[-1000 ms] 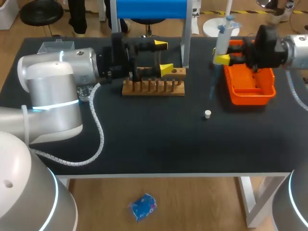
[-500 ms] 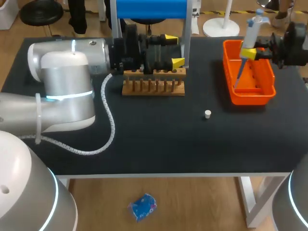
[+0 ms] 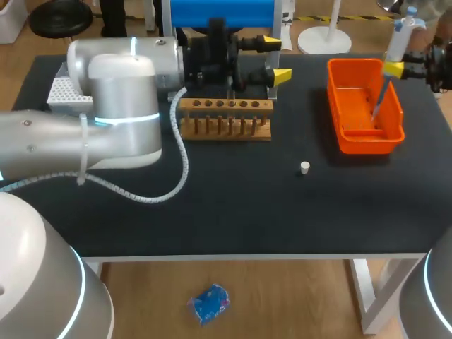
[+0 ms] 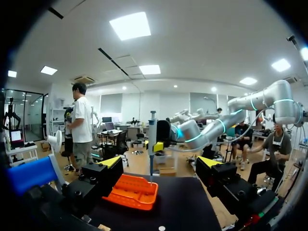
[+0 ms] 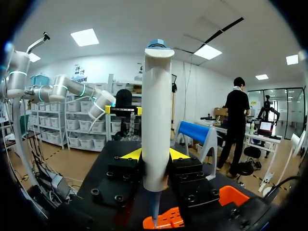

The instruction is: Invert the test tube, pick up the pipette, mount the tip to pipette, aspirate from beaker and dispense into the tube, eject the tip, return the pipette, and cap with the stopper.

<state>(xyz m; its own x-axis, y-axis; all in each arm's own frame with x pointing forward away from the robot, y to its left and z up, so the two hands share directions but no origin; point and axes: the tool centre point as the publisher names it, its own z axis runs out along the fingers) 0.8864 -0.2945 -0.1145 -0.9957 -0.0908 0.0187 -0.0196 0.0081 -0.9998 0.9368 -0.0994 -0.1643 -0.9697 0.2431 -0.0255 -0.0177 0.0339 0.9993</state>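
Note:
My right gripper (image 3: 395, 68) is shut on the white pipette (image 3: 400, 34), holding it upright at the table's far right. The pipette's thin lower end points down into the orange tray (image 3: 344, 138). In the right wrist view the pipette (image 5: 156, 125) stands clamped between the yellow tips of my right gripper (image 5: 155, 155). My left gripper (image 3: 275, 59) is open with nothing in it, behind the wooden tube rack (image 3: 224, 131). In the left wrist view, beyond my open left gripper (image 4: 160, 163), the pipette (image 4: 152, 139) hangs over the tray (image 4: 120, 195). A small white stopper (image 3: 304, 167) lies on the table.
A tip box (image 3: 65, 90) stands at the back left, partly behind my left arm. A blue-topped stand (image 3: 222, 10) rises at the back behind the rack; it appears as the blue stand (image 5: 195, 131) in the right wrist view. The stopper (image 4: 161, 228) lies ahead of my left gripper.
My right arm has carried the pipette rightward, from the tray's left side to its far right edge. My left gripper has swung right and back, past the rack, staying open.

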